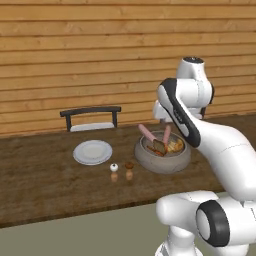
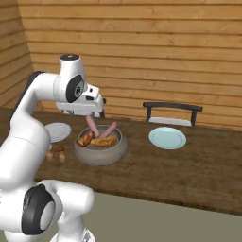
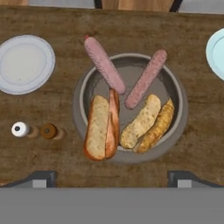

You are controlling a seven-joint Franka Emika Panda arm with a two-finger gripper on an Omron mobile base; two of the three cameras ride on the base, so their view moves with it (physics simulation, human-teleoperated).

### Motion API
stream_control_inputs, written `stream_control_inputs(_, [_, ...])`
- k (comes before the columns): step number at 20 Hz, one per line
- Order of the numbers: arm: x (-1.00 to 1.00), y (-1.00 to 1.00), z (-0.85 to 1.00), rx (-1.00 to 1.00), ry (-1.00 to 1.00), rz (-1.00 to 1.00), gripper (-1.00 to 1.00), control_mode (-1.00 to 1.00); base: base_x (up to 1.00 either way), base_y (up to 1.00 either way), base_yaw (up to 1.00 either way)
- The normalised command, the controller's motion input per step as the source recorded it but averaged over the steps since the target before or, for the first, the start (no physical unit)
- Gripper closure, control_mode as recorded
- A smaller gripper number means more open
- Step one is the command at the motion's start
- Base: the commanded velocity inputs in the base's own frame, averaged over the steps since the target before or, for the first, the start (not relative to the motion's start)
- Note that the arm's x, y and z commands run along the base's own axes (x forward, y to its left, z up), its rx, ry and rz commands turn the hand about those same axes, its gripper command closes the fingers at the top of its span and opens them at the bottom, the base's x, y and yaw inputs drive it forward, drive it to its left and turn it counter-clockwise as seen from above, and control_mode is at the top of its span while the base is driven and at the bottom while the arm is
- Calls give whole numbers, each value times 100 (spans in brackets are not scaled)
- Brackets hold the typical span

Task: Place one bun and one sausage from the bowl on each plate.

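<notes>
Working left to right across the bowl [image 3: 131, 107], which sits on the table between the grey-white plate [image 3: 24, 64] and the blue-green plate [image 3: 216, 52], you have the left bun [image 3: 103, 127] and left sausage [image 3: 104, 63] nearest that first plate, so drop straight onto one of them. The gripper [image 3: 111, 179] hangs above the bowl with its jaws spread wide and nothing in them; align them across the bun's narrow width. The blue-green plate is cut off at the edge, and the fingertips barely show.

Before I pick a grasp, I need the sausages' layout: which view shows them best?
The hand view: it looks straight down on both sausages, leaning on the bowl rim. The left and right base views show them small, from the side.
</notes>
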Motion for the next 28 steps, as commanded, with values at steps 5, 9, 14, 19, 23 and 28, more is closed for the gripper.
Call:
stream_control_inputs(5, [41,0,-59,-1,8,0,-100,-100,0,0,0])
stream_control_inputs(9, [30,2,-46,-3,0,0,-100,-100,0,0,0])
stream_control_inputs(14, [5,13,-50,-12,17,0,-100,-100,0,0,0])
stream_control_inputs(19, [2,0,-36,-2,6,0,-100,-100,0,0,0])
stream_control_inputs(23, [-2,0,-14,1,0,0,-100,-100,0,0,0])
stream_control_inputs(28, [-11,0,-20,0,0,0,-100,-100,0,0,0])
